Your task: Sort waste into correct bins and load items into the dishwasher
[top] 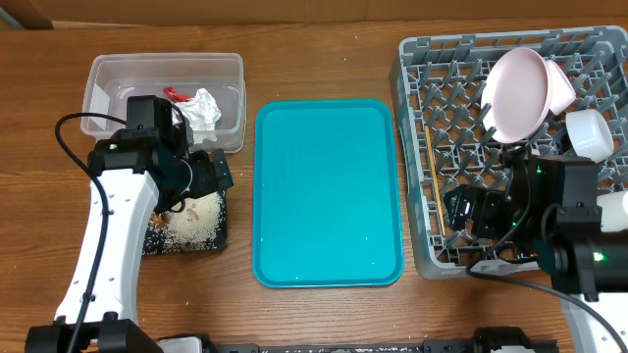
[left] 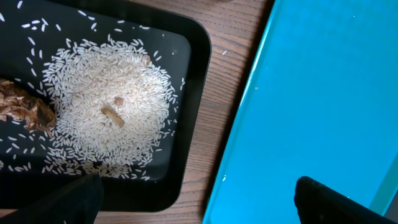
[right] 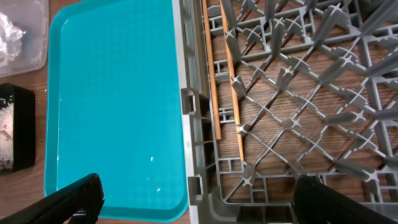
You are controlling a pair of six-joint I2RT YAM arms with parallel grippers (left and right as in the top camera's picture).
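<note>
The clear tub [top: 98, 74] at the back left holds a crumpled white napkin [top: 204, 110] and a red wrapper [top: 177, 95]. The black tray [left: 186, 81] below it holds loose rice [left: 106, 112] and a brown lump [left: 25, 109]. My left gripper [left: 196, 202] is open and empty over the tray's edge next to the teal tray. The grey rack [top: 422, 147] holds a pinkish plate [top: 518, 93] on edge, a white bowl [top: 594, 132] and chopsticks [right: 211, 81] along its left side. My right gripper [right: 196, 196] is open and empty over the rack's front left corner.
The large teal tray [top: 329, 191] lies in the middle between the bins and the rack, with a few specks on it. A white object [top: 616, 211] shows at the rack's right edge. The left arm's black cable loops over the table at the left.
</note>
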